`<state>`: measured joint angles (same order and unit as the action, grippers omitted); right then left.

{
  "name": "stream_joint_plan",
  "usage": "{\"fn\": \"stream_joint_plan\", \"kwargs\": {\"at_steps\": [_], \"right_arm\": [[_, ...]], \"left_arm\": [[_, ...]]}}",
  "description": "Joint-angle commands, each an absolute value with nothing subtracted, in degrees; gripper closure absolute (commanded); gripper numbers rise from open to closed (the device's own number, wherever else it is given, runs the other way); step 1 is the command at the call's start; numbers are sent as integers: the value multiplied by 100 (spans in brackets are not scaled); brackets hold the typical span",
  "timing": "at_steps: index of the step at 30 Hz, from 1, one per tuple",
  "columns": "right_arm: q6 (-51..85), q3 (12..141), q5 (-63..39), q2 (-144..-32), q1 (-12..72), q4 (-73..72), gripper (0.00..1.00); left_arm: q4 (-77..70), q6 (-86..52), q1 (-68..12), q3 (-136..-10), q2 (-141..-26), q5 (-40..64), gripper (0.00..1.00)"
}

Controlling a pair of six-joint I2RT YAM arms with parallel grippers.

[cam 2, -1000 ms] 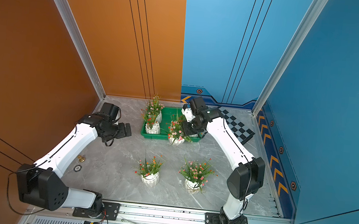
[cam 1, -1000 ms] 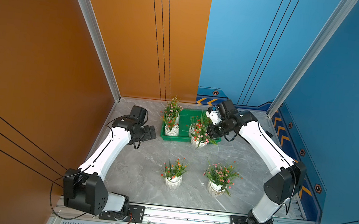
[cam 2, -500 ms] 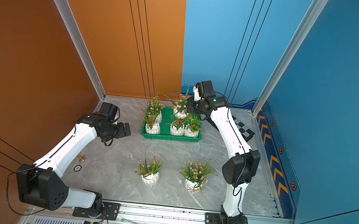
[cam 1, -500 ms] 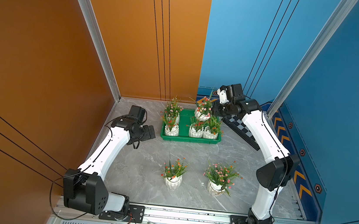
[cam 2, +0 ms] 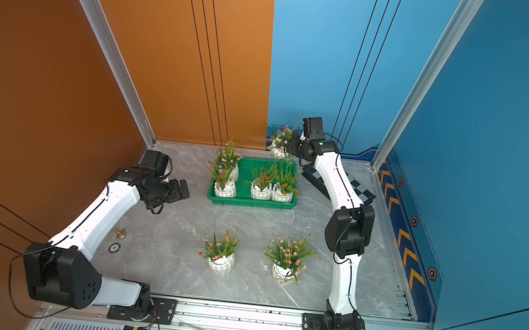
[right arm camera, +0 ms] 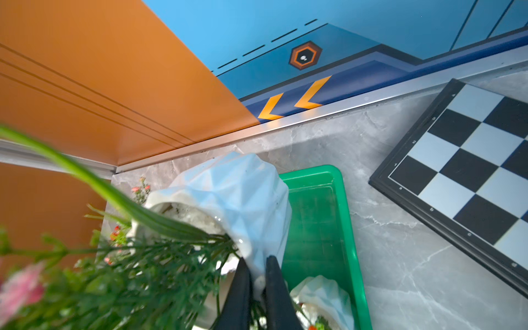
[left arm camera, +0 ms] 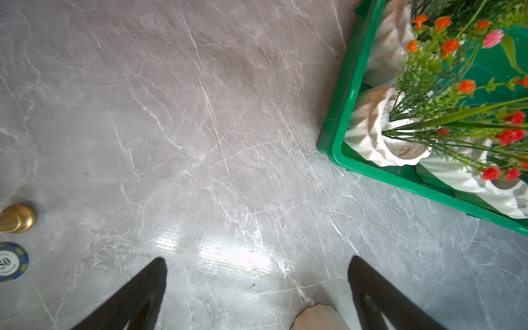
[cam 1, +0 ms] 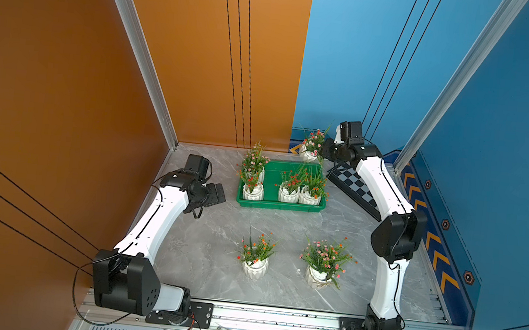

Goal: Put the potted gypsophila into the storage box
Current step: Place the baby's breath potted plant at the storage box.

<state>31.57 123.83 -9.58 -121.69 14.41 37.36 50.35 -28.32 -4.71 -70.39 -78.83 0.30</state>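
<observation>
right hand [right arm camera: 257, 258]: clamped on tilted potted gypsophila [right arm camera: 228, 185] rim.
step: level it, lower into storage box [right arm camera: 314, 223] (bare upper-right corner).
left hand [left arm camera: 257, 258]: apart.

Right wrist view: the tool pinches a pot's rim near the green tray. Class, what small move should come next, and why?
Probably lower the held pot into the bare far end of the storage box. The right tool is shut on the pot's rim, the pot hangs tilted in the air, and that part of the box shows its bare green bottom.
</observation>
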Motion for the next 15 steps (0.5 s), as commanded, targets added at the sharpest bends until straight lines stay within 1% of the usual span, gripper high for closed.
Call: {"fn": "stream_joint_plan", "kwargs": {"at_steps": [1, 7, 15], "right_arm": [[3307, 12628, -1229, -12280, 1334, 3514, 91], [3043, 12574, -1258, -12419, 1248, 3898, 91], [2871, 12111, -1179, -12353, 1233, 4024, 91]], "left_arm": [[5045, -2759, -405, -7096, -7989, 99, 0], [5037, -2771, -413, -7128, -8094, 122, 0], [5039, -2801, -457, -7144, -8156, 119, 0]]}}
